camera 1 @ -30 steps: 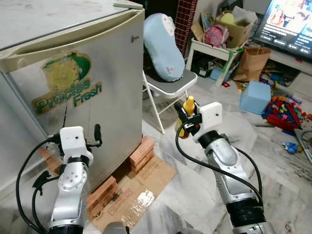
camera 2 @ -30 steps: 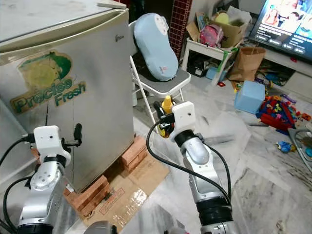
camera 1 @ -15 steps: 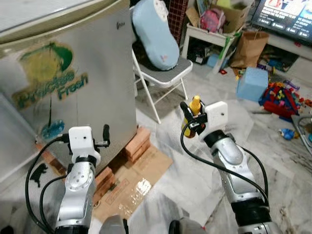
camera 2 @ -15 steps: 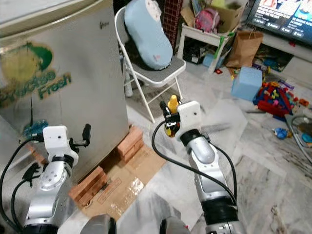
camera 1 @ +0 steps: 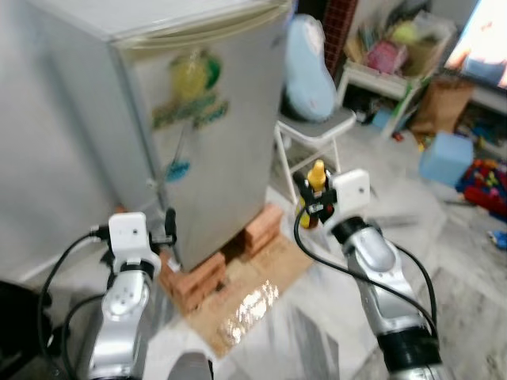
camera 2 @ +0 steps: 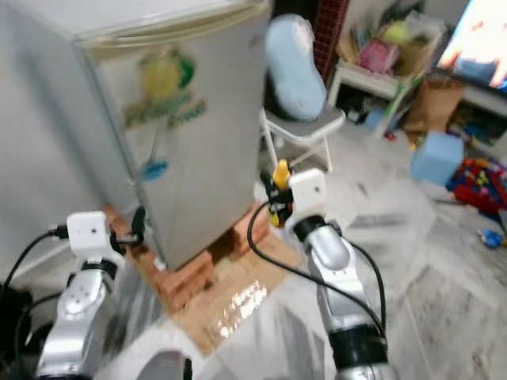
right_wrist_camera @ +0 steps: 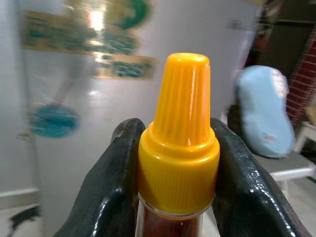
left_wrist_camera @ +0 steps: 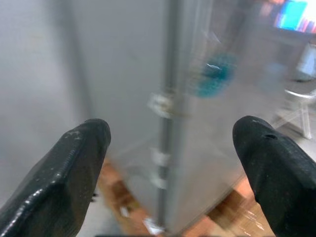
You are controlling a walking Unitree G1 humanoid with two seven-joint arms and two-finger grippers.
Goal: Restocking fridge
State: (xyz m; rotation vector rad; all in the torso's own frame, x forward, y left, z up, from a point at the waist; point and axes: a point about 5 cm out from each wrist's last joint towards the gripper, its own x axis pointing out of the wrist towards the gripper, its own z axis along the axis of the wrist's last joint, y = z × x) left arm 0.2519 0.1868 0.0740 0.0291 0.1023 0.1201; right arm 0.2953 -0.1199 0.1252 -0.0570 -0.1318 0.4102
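A small silver fridge (camera 1: 198,119) with a green and yellow sticker stands shut on red bricks (camera 1: 194,281), ahead and to my left. My right gripper (camera 1: 310,202) is shut on a sauce bottle with a yellow cap (right_wrist_camera: 178,153), held upright just right of the fridge's front corner. The bottle's cap (camera 1: 317,172) rises above the black fingers (right_wrist_camera: 111,192). My left gripper (left_wrist_camera: 170,158) is open and empty, low beside the fridge's left corner edge (left_wrist_camera: 168,123).
A sheet of cardboard (camera 1: 253,305) lies on the marble floor under the bricks. Behind the fridge a white folding chair (camera 1: 317,131) carries a light blue cushion (camera 1: 309,67). Toys, a blue box (camera 1: 447,158) and a paper bag (camera 1: 444,95) clutter the far right.
The whole view has swung, so the fridge now sits more central and further off; the picture is blurred. Both grippers have moved, the right one still holding the bottle.
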